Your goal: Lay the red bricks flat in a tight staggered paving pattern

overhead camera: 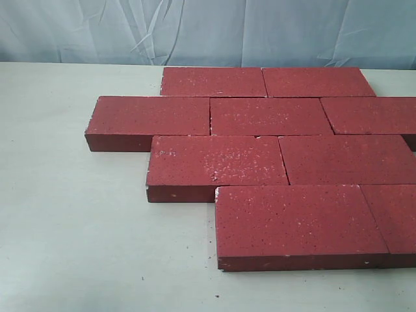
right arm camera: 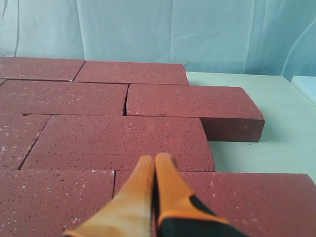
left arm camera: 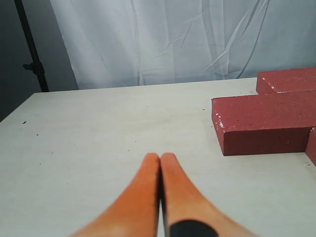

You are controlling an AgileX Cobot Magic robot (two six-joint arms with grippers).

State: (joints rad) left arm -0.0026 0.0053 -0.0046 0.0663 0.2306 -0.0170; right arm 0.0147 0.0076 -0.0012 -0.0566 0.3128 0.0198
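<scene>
"Paving looks close to finished from here. Where do the red bricks (overhead camera: 270,117) lie?"

"All flat on the table (overhead camera: 71,221), in four rows running left to right: two in the far row, three in the next, then two, then two nearest. Each row is shifted sideways from its neighbour so the end joints never line up, and that offset is what makes the pattern staggered. The long sides meet, as far as I can see."

"And your grippers?"

"My left gripper (left arm camera: 159,159) has its orange fingers pressed together on nothing, over bare table left of the bricks, near the closest brick end but apart from it. My right gripper (right arm camera: 150,160) is pinched together too, and empty, above the bricks towards the right. It is not touching them."

"Why together?"

"My guess is that these blocks look too broad to pinch, and closed fingers make a blunt tip for nudging one sideways."

"Anything left to do?"

"Little, I judge. One thin dark joint shows in the right wrist view, and a push could tighten it. The right ends run out of the exterior view, so I cannot vouch for them."
</scene>
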